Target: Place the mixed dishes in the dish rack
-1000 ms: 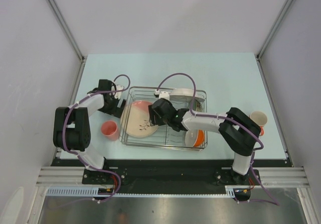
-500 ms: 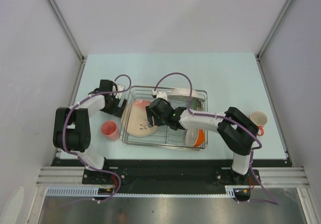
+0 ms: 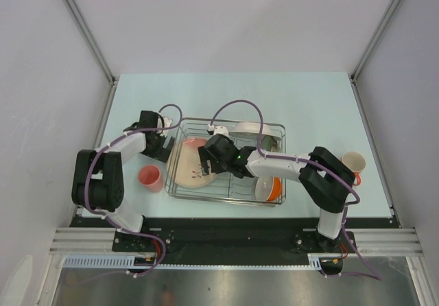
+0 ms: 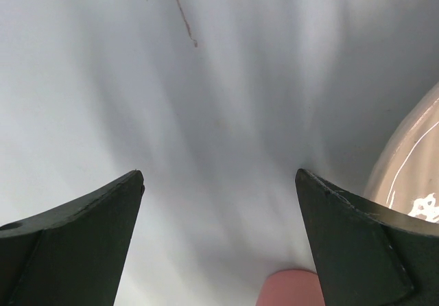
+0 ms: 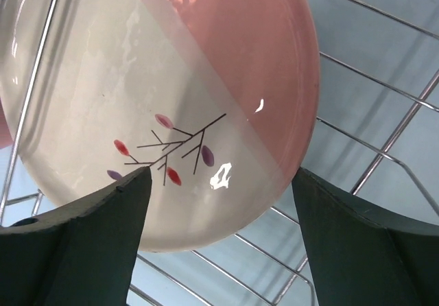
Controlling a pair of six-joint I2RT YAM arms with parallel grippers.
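Two cups sit outside the central dish rack [image 3: 230, 186], coral-pink cup [image 3: 150, 178] at left and mug [image 3: 354, 162] at right, with plate [image 3: 185, 172] and orange bowl [image 3: 269, 188] loaded; left gripper [image 3: 164, 147] and right gripper [image 3: 204, 165] both gape empty

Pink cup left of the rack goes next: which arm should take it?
Left. The left pincer hangs open right by the pink cup on that side; the right pincer is open over the plate inside the rack.
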